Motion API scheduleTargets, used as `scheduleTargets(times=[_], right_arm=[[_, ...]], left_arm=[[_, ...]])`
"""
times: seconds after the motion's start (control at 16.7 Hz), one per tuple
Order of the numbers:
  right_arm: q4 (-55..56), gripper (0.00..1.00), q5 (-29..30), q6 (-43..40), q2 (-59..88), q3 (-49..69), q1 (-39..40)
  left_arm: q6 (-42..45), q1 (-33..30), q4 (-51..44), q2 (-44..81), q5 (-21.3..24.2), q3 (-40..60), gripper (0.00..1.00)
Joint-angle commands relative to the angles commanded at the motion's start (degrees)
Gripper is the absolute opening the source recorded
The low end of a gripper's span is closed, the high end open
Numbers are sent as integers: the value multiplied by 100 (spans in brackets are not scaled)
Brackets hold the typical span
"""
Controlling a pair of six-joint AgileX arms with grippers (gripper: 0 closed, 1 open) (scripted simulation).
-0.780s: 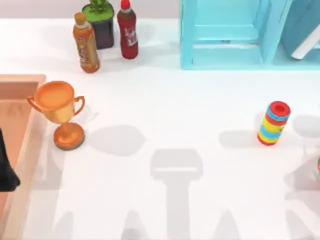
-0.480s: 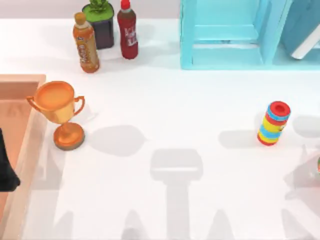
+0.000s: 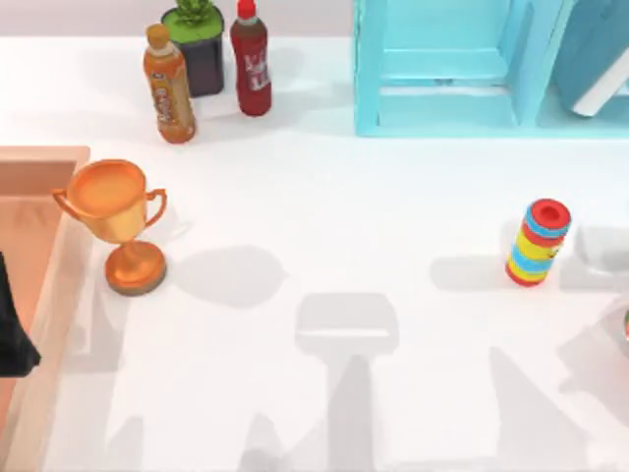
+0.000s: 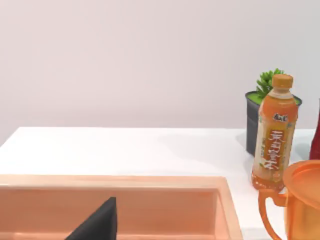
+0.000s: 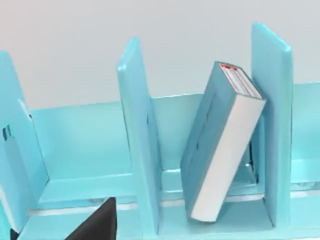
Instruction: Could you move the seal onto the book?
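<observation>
My left gripper (image 4: 97, 222) sits low at the 9 o'clock edge of the table, over the wooden tray (image 3: 39, 197). In the top view a dark part of that arm (image 3: 10, 329) shows above the tray's floor. From the left wrist view a dark wedge of the gripper hangs inside the tray, and I cannot tell whether the hand is spread or pressed together.

My right gripper (image 5: 92, 222) faces the light-blue shelf (image 3: 437, 108), which stands along the far edge from 12 to 2 o'clock. Here too I cannot tell whether it is spread or closed.

The book (image 5: 220, 150) stands in the shelf at about 1 o'clock, not flat. It is tilted between two upright dividers, its teal cover and white page edges facing the right wrist camera and its upper corner up against one divider. In the top view it (image 3: 595, 49) shows at the shelf's right end.

The trophy (image 3: 118, 221) stands at 9 o'clock, just beside the tray's rim. The orange drink bottle (image 3: 169, 87), the red bottle (image 3: 252, 61) and the potted plant (image 3: 199, 44) cluster at 11 o'clock. A striped cylinder (image 3: 538, 243) stands alone at 3 o'clock, well apart from the shelf.
</observation>
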Motion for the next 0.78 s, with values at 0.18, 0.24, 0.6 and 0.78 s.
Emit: scheduleTargets(times=[0.18, 0.24, 0.6, 0.78], right_arm=[[857, 100, -171, 326, 1780, 719, -110], [1145, 100, -229, 436, 2387, 962, -147], [2713, 100, -542, 1029, 5747, 2284, -348], [3275, 100, -655, 1243, 6965, 2753, -418]], left_arm=[[0, 0, 0, 0, 0, 0, 100], [0, 0, 0, 0, 0, 0, 100], [0, 0, 0, 0, 0, 0, 100], [0, 0, 0, 0, 0, 0, 100]])
